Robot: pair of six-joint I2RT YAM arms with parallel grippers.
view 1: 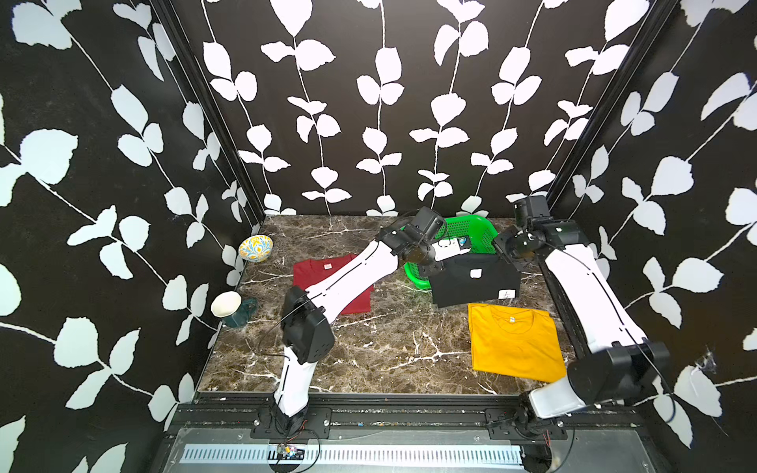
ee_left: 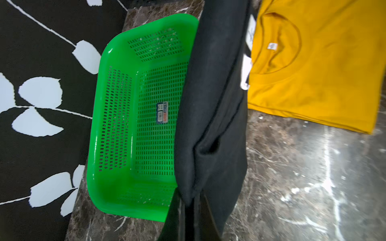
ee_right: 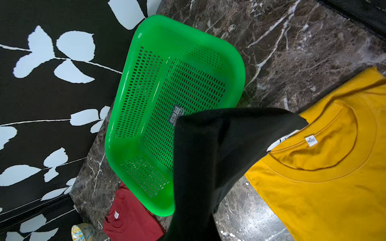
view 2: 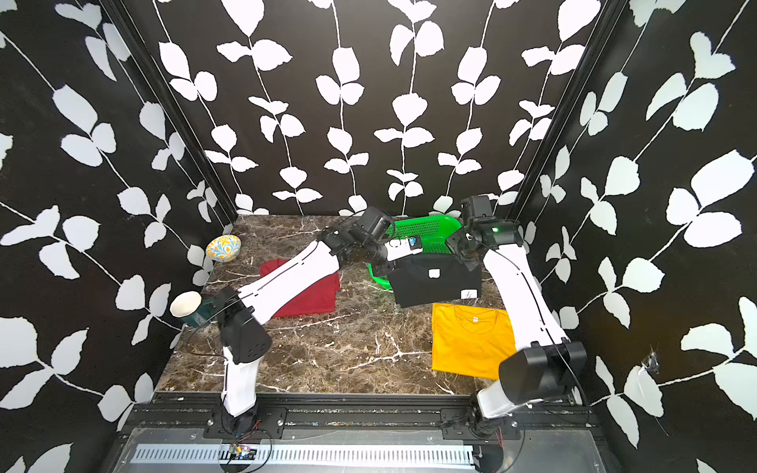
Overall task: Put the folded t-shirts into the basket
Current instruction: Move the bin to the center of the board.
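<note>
Altogether three tees: yellow tee (view 1: 516, 344) and red tee (view 1: 311, 272) flat on the table (view 1: 368, 348), black tee (view 1: 475, 282) held up over the one basket's (view 1: 481, 223) near rim. Left claw (view 1: 436, 268) and right claw (view 1: 514, 264) are both pinched on it. White neck labels (ee_right: 311, 140) and the basket sticker (ee_left: 162, 111) are unreadable.

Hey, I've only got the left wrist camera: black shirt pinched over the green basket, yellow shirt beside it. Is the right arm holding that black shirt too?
Observer: Yes. In a top view the right gripper is shut on the black t-shirt's other upper corner; it hangs between that and the left gripper.
Operator: Where's the red one?
Observer: The red t-shirt lies flat on the table left of the basket, partly hidden by the left arm.
Operator: Anything else out there?
Observer: A patterned bowl and a teal mug by the left wall.
</note>
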